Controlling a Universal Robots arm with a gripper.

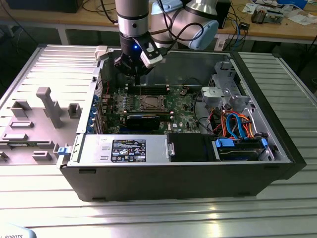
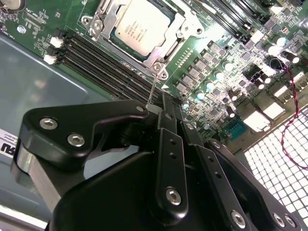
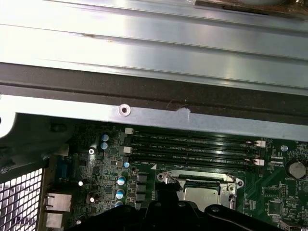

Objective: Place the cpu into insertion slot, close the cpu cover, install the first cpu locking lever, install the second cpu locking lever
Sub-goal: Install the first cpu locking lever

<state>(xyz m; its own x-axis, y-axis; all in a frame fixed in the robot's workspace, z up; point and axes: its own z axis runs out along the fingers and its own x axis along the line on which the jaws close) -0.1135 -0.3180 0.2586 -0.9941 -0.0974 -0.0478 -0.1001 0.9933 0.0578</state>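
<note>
The cpu (image 2: 142,24), a silver-topped square chip, lies in the insertion slot (image 2: 161,65) on the green motherboard. The silver cpu cover (image 2: 107,19) is folded down around it. A thin wire cpu locking lever (image 2: 152,86) rises from the socket's corner screw to my black gripper (image 2: 156,108), whose fingers are pressed together on the lever's end. In the exterior view the gripper (image 1: 134,74) hangs just behind and above the socket with the cpu (image 1: 150,103). In the first wrist view the cpu (image 3: 201,195) shows just beyond the gripper's dark body.
Long black memory slots (image 2: 96,62) run beside the socket. The case's rear metal wall (image 3: 144,115) stands close behind the gripper. A power supply (image 1: 124,148) and a drive cage with orange and blue cables (image 1: 237,124) fill the front and the exterior view's right. A grey fixture tray (image 1: 39,114) lies outside the case.
</note>
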